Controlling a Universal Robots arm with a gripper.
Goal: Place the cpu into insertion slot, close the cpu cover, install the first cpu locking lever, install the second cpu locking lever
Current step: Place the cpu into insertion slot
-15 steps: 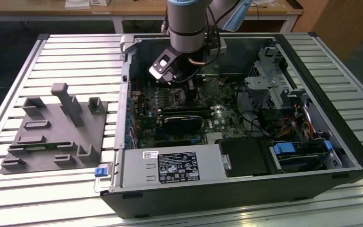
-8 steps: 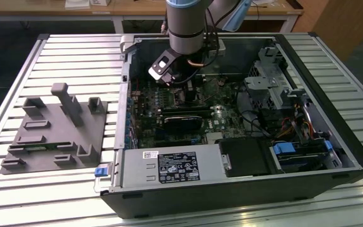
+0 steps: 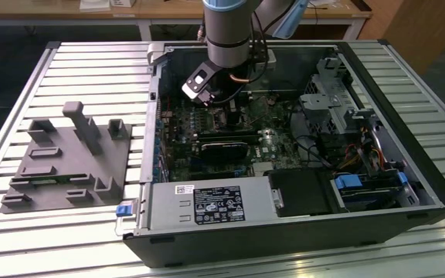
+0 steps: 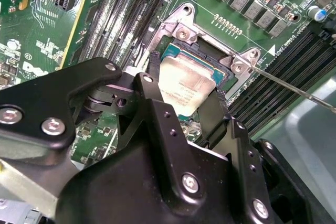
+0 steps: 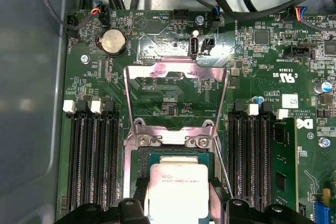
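Note:
In both wrist views the cpu (image 5: 178,187) (image 4: 186,80), a square chip with a pale metal top, lies flat in the insertion slot (image 5: 137,163) (image 4: 224,72). My gripper (image 5: 178,205) (image 4: 186,93) straddles it, one black finger (image 4: 153,80) against each of two opposite edges. The cpu cover (image 5: 176,71), a silver frame with a square window, stands swung back off the slot. A thin wire locking lever (image 5: 223,174) (image 4: 294,90) sticks up beside the socket. In the exterior view the gripper (image 3: 216,98) reaches down into the open computer case (image 3: 431,191).
Black memory slots (image 5: 92,156) (image 5: 252,156) flank the socket, with one memory stick (image 5: 283,171) fitted. Cables (image 5: 252,3) run along the board's far edge. A grey fixture block (image 3: 68,156) sits on the slatted table at the exterior view's left.

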